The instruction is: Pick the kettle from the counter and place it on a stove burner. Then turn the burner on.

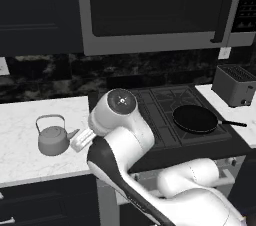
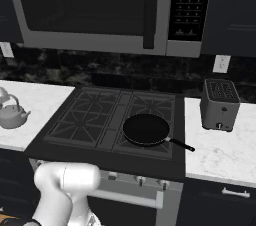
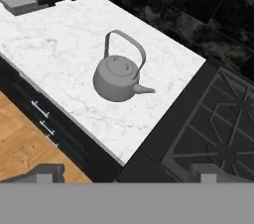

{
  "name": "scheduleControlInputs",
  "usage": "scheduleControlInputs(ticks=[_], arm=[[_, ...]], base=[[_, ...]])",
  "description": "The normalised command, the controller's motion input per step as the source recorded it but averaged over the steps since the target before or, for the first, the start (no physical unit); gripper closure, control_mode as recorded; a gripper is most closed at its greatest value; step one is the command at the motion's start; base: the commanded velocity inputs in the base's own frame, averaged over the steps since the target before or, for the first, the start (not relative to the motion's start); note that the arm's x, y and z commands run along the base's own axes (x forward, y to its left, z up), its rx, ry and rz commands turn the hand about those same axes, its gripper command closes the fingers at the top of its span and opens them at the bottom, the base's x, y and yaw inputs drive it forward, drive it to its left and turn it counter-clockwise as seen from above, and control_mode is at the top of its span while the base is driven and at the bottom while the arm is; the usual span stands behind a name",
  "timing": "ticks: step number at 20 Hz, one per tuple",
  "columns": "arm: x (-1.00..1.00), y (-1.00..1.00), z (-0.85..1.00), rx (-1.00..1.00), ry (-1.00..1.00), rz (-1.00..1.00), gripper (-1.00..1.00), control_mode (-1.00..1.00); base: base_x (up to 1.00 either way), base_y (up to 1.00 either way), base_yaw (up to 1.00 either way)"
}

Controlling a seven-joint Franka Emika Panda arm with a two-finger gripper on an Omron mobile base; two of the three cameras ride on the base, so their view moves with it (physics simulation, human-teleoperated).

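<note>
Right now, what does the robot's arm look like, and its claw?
The arm is made of thick, rounded glossy white segments with dark bands at the joints and a round grey cap on one joint. The claw shows as two small light grey, blocky fingertips. No cables are visible.

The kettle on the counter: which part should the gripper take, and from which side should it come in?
Probably the arched wire handle, from above. The kettle stands upright on the counter with the handle rising clear over the lid knob, thin enough to fit between the fingers. The rounded body looks too wide, and the spout points toward the stove, so closing across the arch seems safest.
</note>
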Motion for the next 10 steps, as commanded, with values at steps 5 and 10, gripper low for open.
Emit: scheduleControlInputs(ticks=[5, 10], arm=[[0.86, -0.15, 0.0, 0.0, 0.06, 0.04, -1.0, -1.0], [0.78, 0.15, -0.03, 0.0, 0.0, 0.02, -1.0, -1.0]], base=[[0.0, 0.0, 0.0], [0.0, 0.0, 0.0]])
